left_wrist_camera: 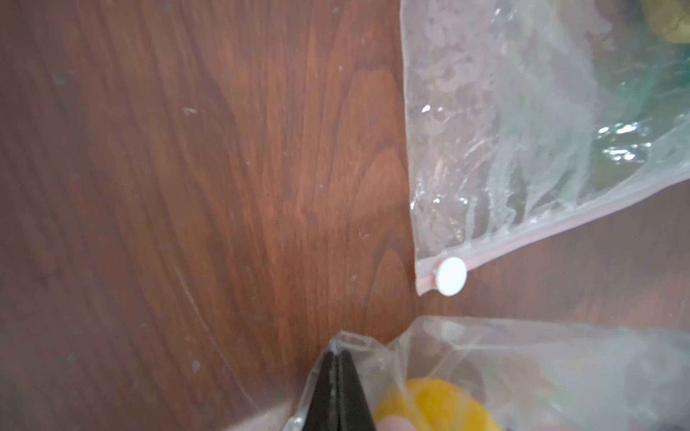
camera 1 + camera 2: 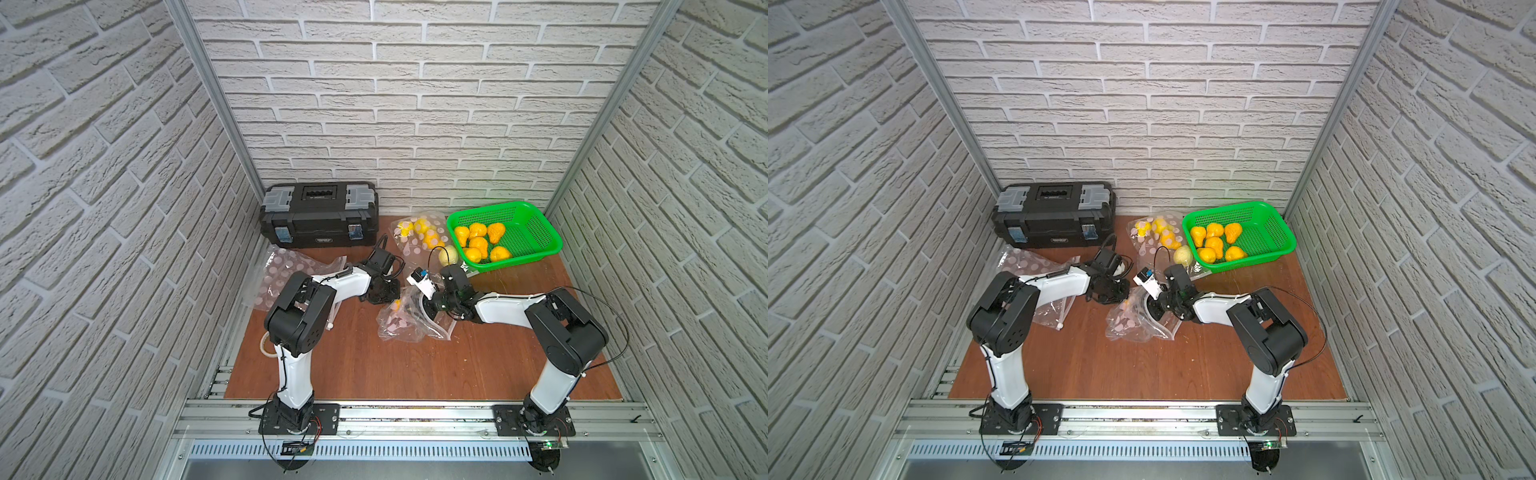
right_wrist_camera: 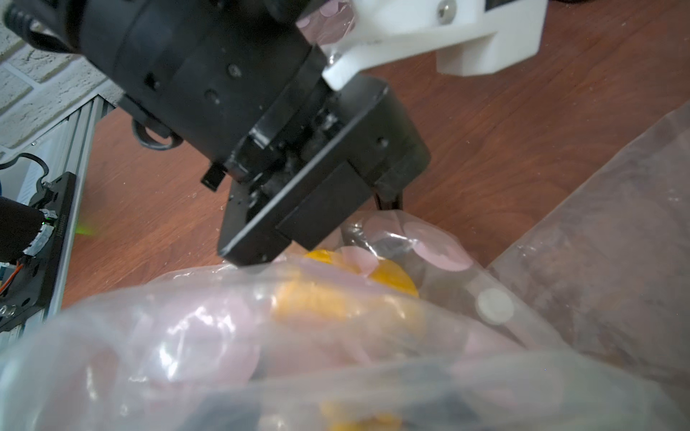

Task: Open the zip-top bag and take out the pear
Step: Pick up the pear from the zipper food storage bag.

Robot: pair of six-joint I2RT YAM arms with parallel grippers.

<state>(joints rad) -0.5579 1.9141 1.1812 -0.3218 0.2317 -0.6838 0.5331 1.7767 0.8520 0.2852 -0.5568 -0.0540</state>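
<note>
At the middle of the tabletop [image 2: 415, 374], a touch toward the far edge, there's the zip-top bag [image 2: 409, 328]: clear film with pink dots, crumpled into a heap, and both arms are right on it. The left gripper [image 1: 338, 356] has its jaws pressed fully together on a corner of the film, a tight pinch at the bag's far-left end. Just beside that pinch, inside the bag, sits the pear [image 1: 429, 403], orange-yellow through the plastic. In the right wrist view it reads as a longish shape that seems to lie flat along the tabletop rather than stand up, one end toward the left jaws (stem end or round end, I can't tell through the folds). The bag is too rumpled to give it a clear long axis. Over to the right gripper [image 2: 432, 306]: it's down at the bag's far-right side, jaws lost among the folds, so how wide they stand I cannot tell. Well apart, in the far-right corner, a green basket [image 2: 528, 237] holds more pears.
</note>
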